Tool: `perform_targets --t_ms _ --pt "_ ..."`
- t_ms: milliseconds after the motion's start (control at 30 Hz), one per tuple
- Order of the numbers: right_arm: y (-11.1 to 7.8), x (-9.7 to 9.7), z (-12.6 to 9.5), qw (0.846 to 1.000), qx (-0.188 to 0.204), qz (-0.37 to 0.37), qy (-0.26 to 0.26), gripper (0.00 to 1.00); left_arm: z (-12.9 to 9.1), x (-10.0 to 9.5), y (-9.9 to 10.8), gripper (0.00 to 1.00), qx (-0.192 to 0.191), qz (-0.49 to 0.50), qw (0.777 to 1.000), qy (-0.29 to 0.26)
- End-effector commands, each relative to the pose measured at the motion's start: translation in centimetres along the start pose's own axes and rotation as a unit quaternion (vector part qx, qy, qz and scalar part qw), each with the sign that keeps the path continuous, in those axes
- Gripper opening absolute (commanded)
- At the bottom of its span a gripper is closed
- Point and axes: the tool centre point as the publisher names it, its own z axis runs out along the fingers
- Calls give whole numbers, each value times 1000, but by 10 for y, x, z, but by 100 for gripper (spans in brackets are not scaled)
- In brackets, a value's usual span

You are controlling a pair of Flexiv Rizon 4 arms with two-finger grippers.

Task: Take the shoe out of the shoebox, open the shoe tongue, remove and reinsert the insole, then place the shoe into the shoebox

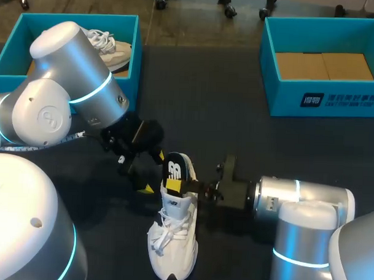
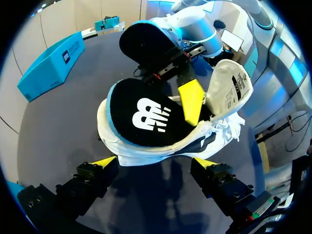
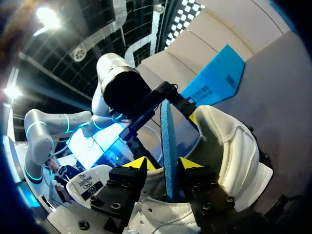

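Logged white sneaker (image 1: 172, 253) sitting on table (image 1: 237, 117), tongue (image 2: 229, 90) pulled open. Found insole (image 1: 175, 173) standing half out of sneaker's mouth, loose between right gripper's fingers. Noted left gripper (image 2: 155, 163) spread wide, empty, just beside sneaker's heel. Judged insole step in hand; removing or reinserting, cannot tell. Next: needs sneaker braced, insole kept straight.

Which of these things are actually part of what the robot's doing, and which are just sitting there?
In the job: white shoe; black insole, loose between the right pincer's fingers; open left pincer; empty blue box, probably its shoebox.
Just lying about: other blue box; the spare shoe inside it.
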Motion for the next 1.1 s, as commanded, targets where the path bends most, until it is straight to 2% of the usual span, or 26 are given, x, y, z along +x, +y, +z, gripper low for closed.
perform_targets --t_ms 33,167,333,367,400,433,633,1100 --pt "12 -3 3 1000 16 -1 3 46 1 1 1 100 1 0 1000 -1" --pt "17 -7 4 1000 17 -2 5 45 1 1 1 100 1 0 1000 -1" --pt "22 -18 -2 1000 -6 15 13 42 1 1 1 100 1 0 1000 -1" --pt "23 -21 -3 1000 -8 20 14 33 1 1 1 100 1 0 1000 -1" --pt "25 -23 -4 1000 -8 22 15 19 1 1 1 100 1 0 1000 -1" --pt "26 -25 -4 999 -8 28 14 0 1 1 1 100 1 0 1000 -1" --pt "18 -31 -1 998 1 57 14 0 1 1 1 100 1 0 1000 -1" --pt "-18 -18 -2 996 -2 84 3 0 1 1 1 100 1 0 1000 -1"
